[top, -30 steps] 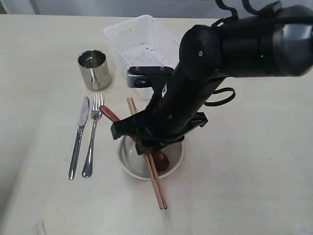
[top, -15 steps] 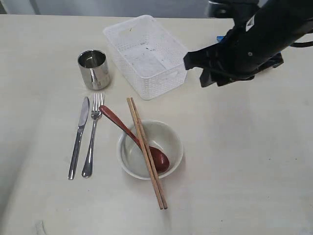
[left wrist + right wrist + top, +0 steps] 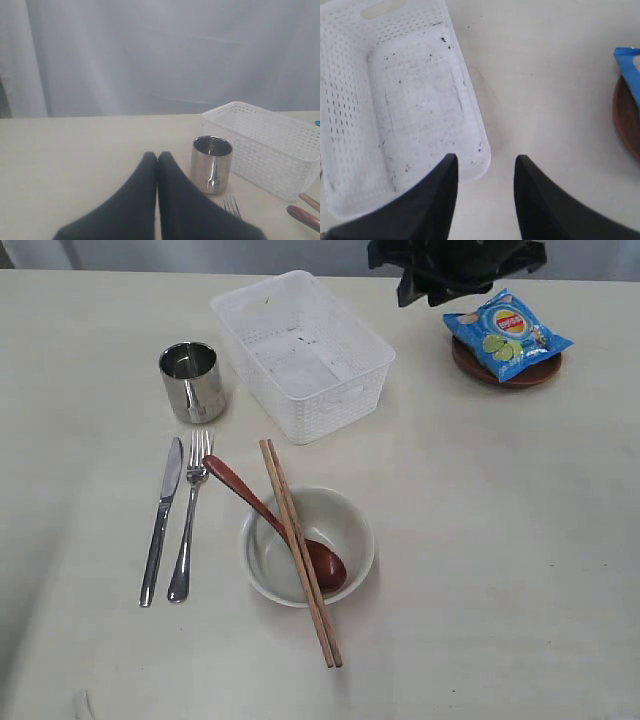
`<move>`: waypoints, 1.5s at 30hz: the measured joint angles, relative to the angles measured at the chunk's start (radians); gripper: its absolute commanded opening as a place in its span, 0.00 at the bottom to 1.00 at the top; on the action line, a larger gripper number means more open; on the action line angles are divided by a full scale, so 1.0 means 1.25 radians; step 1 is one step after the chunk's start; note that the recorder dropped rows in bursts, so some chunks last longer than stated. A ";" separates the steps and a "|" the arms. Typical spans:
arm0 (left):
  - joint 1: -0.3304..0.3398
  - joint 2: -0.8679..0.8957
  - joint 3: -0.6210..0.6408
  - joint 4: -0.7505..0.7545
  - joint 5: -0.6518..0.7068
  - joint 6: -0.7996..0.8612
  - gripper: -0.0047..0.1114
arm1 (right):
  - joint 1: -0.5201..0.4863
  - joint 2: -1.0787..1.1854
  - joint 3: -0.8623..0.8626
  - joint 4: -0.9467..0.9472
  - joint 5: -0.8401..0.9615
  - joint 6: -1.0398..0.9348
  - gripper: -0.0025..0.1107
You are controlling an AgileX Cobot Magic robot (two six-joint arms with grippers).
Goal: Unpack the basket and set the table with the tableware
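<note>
The empty white basket [image 3: 330,408] [image 3: 350,165] stands at the back of the table [image 3: 500,560]. A steel cup [image 3: 190,381] [image 3: 211,164] sits to its left. In front lie a knife [image 3: 160,522] and fork [image 3: 189,520]. A pale bowl [image 3: 361,532] holds the reddish spoon [image 3: 262,508], with two chopsticks [image 3: 300,552] laid across it. A small brown plate [image 3: 508,376] [image 3: 626,122] sits at the back right. My right gripper [image 3: 485,162] hangs open and empty over the table beside the basket's corner. My left gripper [image 3: 157,156] is shut and empty, well short of the cup.
A blue crisp packet [image 3: 507,335] [image 3: 629,70] lies on the brown plate. My right arm [image 3: 455,265] shows as a dark mass at the far edge, between basket and plate. A pale curtain hangs behind the table in the left wrist view.
My right arm has pulled back from over the bowl to the far right edge, uncovering the plate and packet. The chopsticks stay across the bowl.
</note>
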 measured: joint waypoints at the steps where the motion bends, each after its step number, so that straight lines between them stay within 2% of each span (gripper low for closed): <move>1: 0.000 0.000 0.000 0.000 0.000 0.000 0.04 | 0.000 0.029 -0.038 0.000 0.023 -0.008 0.46; 4: 0.000 0.000 0.000 0.000 0.000 0.000 0.04 | 0.000 0.114 -0.142 0.000 0.085 -0.036 0.55; 14: 0.000 0.000 0.000 0.000 0.000 0.000 0.04 | 0.000 0.323 -0.379 0.013 0.204 -0.070 0.55; 15: 0.000 0.000 0.000 0.000 0.000 0.000 0.04 | 0.000 0.339 -0.389 0.018 0.214 -0.073 0.53; 17: 0.000 0.000 0.000 0.000 0.000 0.000 0.04 | 0.000 0.369 -0.408 0.028 0.229 -0.077 0.42; 21: 0.000 0.000 0.000 0.000 0.000 0.000 0.04 | 0.000 0.406 -0.419 0.033 0.236 -0.083 0.04; 22: 0.000 0.000 0.000 0.000 0.000 0.000 0.04 | 0.000 0.410 -0.419 0.038 0.236 -0.086 0.02; 30: 0.000 0.000 0.000 0.000 0.000 0.000 0.04 | 0.000 0.404 -0.419 0.018 0.173 -0.099 0.02; 37: 0.000 0.000 0.000 0.000 0.000 0.000 0.04 | -0.014 0.307 -0.419 -0.140 0.164 -0.082 0.02; 40: 0.000 0.000 0.000 0.000 0.000 0.000 0.04 | -0.060 0.258 -0.419 -0.153 0.166 -0.071 0.02; 45: 0.000 0.000 0.000 0.000 0.000 0.000 0.04 | -0.191 0.211 -0.423 -0.158 0.208 -0.070 0.02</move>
